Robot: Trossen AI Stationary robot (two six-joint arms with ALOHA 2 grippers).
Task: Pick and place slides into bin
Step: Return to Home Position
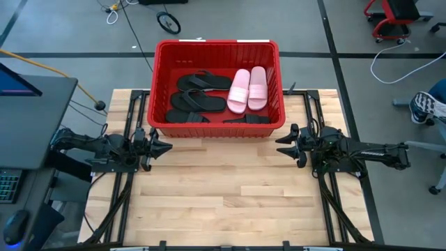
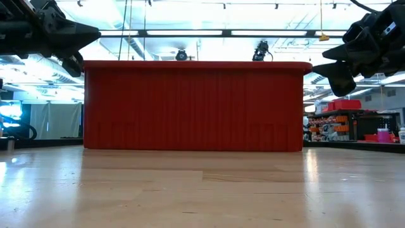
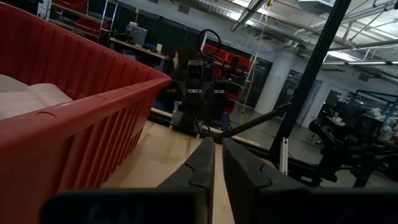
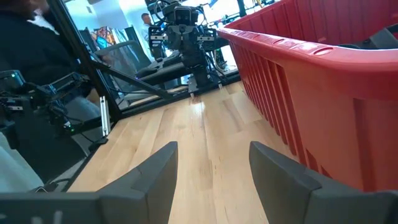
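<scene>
The red bin point(image 1: 159, 84) stands at the table's far middle. Inside it lie two pale pink slides point(image 1: 248, 88) side by side, two black flip-flops point(image 1: 198, 92) to their left, and black slides point(image 1: 249, 119) against the near wall. My left gripper point(image 1: 167, 147) is shut and empty, above the table near the bin's near left corner; it also shows in the left wrist view point(image 3: 217, 144). My right gripper point(image 1: 280, 146) is open and empty near the bin's near right corner; it also shows in the right wrist view point(image 4: 211, 149).
Bare wooden tabletop point(image 1: 223, 195) lies between the arms and toward the near edge. The bin's near wall point(image 2: 193, 107) fills the middle of the low view. Both arms hang above the table point(image 2: 63, 31) point(image 2: 354, 54). A person's shoe point(image 1: 425, 106) shows off the table's right.
</scene>
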